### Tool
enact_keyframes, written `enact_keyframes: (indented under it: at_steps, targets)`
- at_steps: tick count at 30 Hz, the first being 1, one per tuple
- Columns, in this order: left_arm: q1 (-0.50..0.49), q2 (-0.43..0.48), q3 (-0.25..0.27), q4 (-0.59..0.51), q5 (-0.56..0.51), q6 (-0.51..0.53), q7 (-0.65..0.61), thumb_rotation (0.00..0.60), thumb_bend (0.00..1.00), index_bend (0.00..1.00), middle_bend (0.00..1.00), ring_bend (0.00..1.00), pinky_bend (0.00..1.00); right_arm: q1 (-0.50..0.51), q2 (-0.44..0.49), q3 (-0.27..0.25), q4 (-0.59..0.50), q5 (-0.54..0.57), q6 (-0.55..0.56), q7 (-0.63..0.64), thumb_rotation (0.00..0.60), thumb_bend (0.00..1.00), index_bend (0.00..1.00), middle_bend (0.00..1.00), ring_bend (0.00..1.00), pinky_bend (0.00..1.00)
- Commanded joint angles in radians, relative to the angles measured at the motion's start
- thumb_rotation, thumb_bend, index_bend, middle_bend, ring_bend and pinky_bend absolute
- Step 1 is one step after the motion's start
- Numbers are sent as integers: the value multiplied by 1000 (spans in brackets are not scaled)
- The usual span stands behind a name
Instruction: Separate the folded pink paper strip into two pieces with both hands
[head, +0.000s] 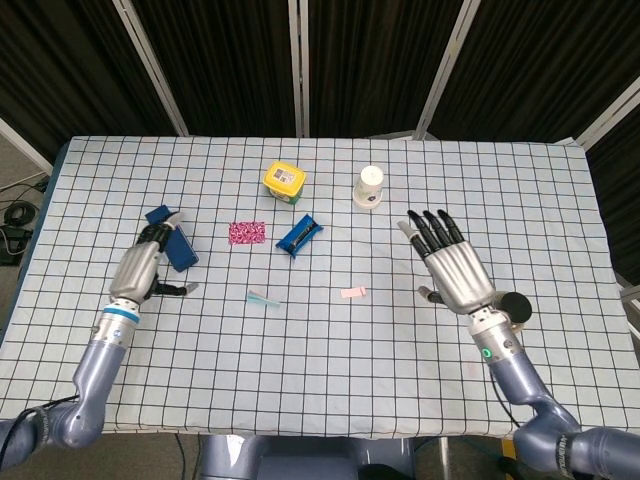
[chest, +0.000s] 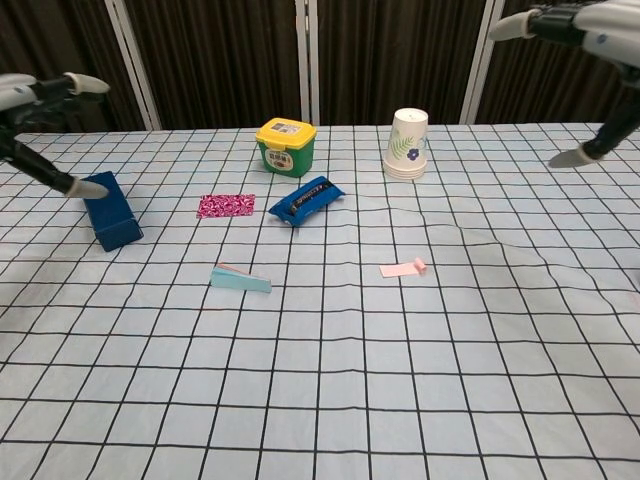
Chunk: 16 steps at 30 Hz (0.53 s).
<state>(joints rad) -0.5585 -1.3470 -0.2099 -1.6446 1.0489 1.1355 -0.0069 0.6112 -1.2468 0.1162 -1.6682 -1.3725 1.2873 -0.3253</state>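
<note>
Two paper pieces lie apart on the checked tablecloth. The pink piece (head: 353, 293) (chest: 403, 269) rests near the middle, and a pale teal piece (head: 262, 298) (chest: 240, 279) lies left of it. My left hand (head: 145, 265) (chest: 28, 112) hovers at the far left beside the blue box, fingers spread, holding nothing. My right hand (head: 452, 268) (chest: 600, 20) is raised at the right, palm down with fingers apart, also empty. Both hands are well clear of the pieces.
A blue box (head: 170, 238) (chest: 110, 210) sits by the left hand. Behind the pieces are a magenta packet (head: 247, 232), a blue snack bar (head: 300, 235), a yellow-lidded green tub (head: 285, 182) and an upturned paper cup (head: 370, 186). A jar (head: 515, 305) stands partly behind the right hand.
</note>
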Motion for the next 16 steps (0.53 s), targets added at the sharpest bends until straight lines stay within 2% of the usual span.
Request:
enact_keyframes:
  at_steps: [1,4,7,12,16]
  targets:
    - [59,46,17,36,49,72,-34,600,0,0,0,0,0,-56,51,-47,96,-103,73,28,600,0,21,1,0,0]
    - [130,87,37,49,92,165,-58,600,0,0,0,0,0,-117,73,-67,160,-138,147,91,600,0,20,0,0,0]
    - [183,113,60,39,130,227,-72,600,0,0,0,0,0,-166,81,-75,166,-136,194,133,600,0,13,0,0,0]
    - [292,196,152,-45,222,304,-92,600,0,0,0,0,0,-281,110,-106,74,-100,270,108,600,0,0,0,0,0]
    - [339,220,194,-68,290,344,-90,600,0,0,0,0,0,-337,108,-133,56,-122,304,94,600,0,0,0,0,0]
